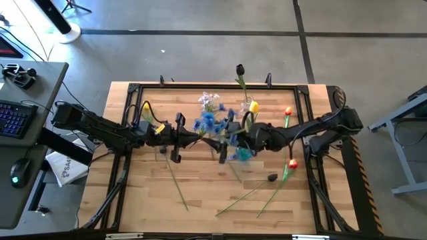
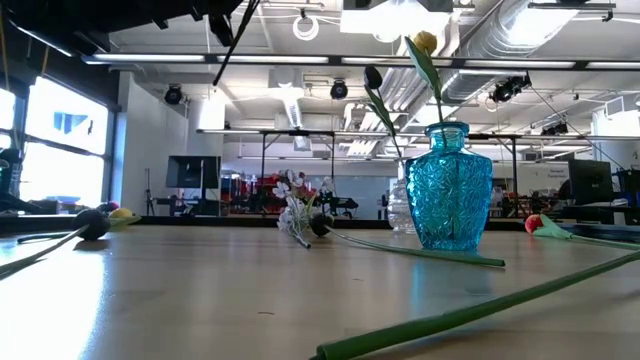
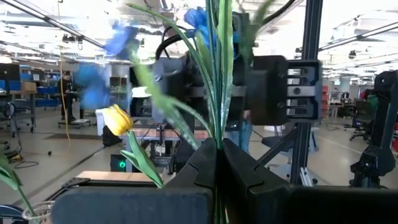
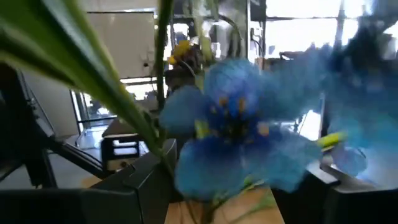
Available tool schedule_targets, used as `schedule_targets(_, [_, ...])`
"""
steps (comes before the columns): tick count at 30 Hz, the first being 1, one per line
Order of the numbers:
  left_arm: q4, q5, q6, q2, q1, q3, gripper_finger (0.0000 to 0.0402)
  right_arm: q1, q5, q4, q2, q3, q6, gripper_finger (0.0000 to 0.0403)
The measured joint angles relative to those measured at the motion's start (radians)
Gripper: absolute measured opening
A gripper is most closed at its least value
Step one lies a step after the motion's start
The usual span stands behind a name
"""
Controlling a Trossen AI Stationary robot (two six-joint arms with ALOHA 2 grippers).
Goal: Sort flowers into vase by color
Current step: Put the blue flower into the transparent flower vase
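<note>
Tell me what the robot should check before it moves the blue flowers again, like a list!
1. Left gripper shut on the blue flowers' stems: ok.
2. Right gripper close by the blue flowers, open: ok.
3. Blue vase standing upright on the table: ok.
4. Vase already holds a yellow flower, not blue ones: not ok.
5. Whether the blue bunch is right over the vase's mouth: cannot tell.
6. More flowers on the table to sort, like the red one: not ok.
</note>
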Motion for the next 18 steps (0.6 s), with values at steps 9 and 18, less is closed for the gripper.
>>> schedule_targets(9, [-0.004, -0.025, 0.026, 0.000, -0.004, 0.000, 0.0000, 0.038, -0.083, -0.067, -0.060, -0.001, -0.053, 0.0232])
schedule_targets(18, [-0.006, -0.031, 0.036, 0.000, -0.004, 0.000, 0.0000, 0.045, -0.151, -0.382, -0.153, -0.001, -0.121, 0.0232])
